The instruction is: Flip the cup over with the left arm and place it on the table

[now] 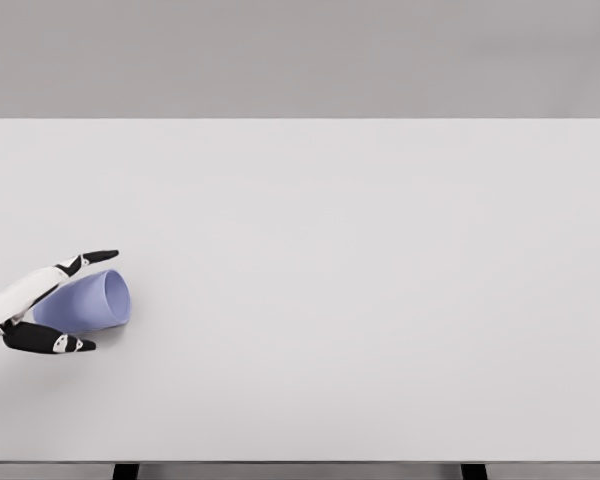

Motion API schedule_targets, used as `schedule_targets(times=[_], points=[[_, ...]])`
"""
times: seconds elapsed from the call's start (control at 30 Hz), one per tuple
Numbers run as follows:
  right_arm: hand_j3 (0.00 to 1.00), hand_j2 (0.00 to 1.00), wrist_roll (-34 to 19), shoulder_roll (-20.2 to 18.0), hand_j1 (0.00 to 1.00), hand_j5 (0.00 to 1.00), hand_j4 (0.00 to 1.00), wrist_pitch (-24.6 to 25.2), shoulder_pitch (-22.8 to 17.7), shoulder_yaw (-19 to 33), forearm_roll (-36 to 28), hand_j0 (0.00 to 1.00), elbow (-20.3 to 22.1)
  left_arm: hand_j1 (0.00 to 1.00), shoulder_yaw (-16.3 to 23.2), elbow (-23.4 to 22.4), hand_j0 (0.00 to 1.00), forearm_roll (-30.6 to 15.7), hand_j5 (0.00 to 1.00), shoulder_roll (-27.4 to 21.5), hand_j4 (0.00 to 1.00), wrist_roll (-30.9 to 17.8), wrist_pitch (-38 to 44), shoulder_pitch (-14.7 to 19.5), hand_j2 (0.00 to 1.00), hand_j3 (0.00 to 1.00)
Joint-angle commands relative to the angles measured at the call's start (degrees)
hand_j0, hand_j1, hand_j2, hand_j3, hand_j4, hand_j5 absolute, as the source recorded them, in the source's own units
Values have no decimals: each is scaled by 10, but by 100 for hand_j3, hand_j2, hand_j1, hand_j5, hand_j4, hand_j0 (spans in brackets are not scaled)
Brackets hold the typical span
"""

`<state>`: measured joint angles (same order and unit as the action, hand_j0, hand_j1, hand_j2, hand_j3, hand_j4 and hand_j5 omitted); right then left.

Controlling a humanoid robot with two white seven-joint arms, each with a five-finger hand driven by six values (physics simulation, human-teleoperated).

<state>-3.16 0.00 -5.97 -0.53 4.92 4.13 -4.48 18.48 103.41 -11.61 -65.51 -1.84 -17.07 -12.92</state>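
The left hand (pixel 42 305) enters from the lower left edge of the head view, low over the table (pixel 380 280). Its white forearm and palm section run in from the frame edge, ending in dark fingers (pixel 90 258) with small white markings. One finger extends along the upper side of the cup (pixel 88 300), its tip pointing right and reaching about as far as the cup's rim. A second dark digit lies along the lower side of the cup, close to the table surface, its tip stopping short of the rim.

The digits are spread wide enough to bracket the cup body between them. The cup's closed end sits back in the fork of the hand. Contact between finger surfaces and cup wall appears likely at both sides, but a firm grip cannot be confirmed from this single view; the remaining fingers are hidden behind the cup or the palm.

The cup is pale blue-violet and lies on its side, not upright. Its open mouth faces right and slightly toward the camera, showing as a lighter oval. Its base points left, into the hand. It lies near the left edge of the table, in the lower left quarter of the view, and appears to rest on or just above the surface, with a faint shadow beneath it.

The table is a plain white rectangular top. Two dark legs (pixel 126 471) show under its near edge.
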Motion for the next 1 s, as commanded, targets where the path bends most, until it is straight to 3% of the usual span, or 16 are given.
schedule_targets(times=[0.0, 0.5, 0.67, 0.97], points=[[100, 100, 0, 0, 100, 100, 100, 0, 0, 0, 0, 100, 0, 100, 1, 0, 100, -2, 100, -1, 100, -10, 3, 1, 100, 100], [100, 100, 0, 0, 100, 100, 100, 0, 0, 0, 0, 100, 0, 100, 5, 0, 100, -3, 100, 14, 100, -11, 53, 29, 100, 100], [100, 100, 0, 0, 100, 100, 100, 0, 0, 0, 0, 100, 0, 100, 44, 0, 100, -3, 100, 35, 100, -11, 86, 66, 100, 100], [100, 100, 0, 0, 100, 100, 100, 0, 0, 0, 0, 100, 0, 100, 49, 0, 100, -3, 100, 38, 100, -11, 90, 71, 100, 100]])
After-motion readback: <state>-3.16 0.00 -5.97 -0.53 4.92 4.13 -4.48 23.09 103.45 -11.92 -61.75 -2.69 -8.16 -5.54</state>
